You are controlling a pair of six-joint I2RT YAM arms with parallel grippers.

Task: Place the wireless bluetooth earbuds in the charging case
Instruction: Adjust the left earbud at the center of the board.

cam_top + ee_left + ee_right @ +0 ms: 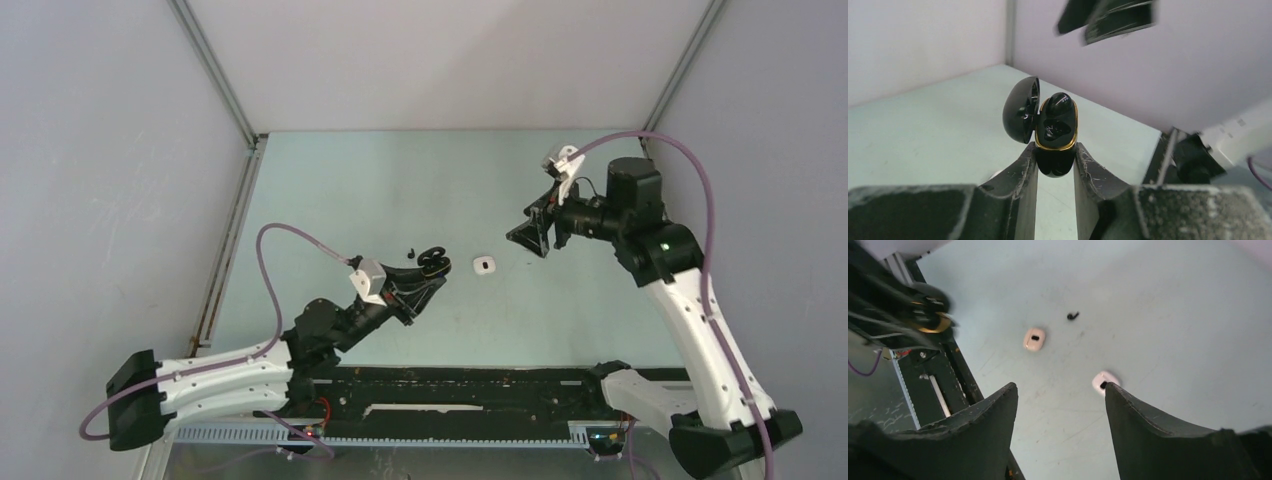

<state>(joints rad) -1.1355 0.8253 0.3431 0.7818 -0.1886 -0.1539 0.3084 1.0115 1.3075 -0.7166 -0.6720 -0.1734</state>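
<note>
Two cream blocks (1034, 339) lie loose; left fingers (1020, 172) clamp case (1055, 135), right fingers (983, 415) apart.

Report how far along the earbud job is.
Done: the black charging case is open, and one black bud looks seated inside. In hand: the left gripper clamps the case; the right gripper is open, empty. Left: a loose black earbud and two cream blocks lie on the table.

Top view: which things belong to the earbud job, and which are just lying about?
Job:
- black charging case, lid open, clamped in left gripper
- loose black earbud
- two pale blocks
- right gripper, open, empty

Not the job:
- purple cable
- black rail at near edge
</note>
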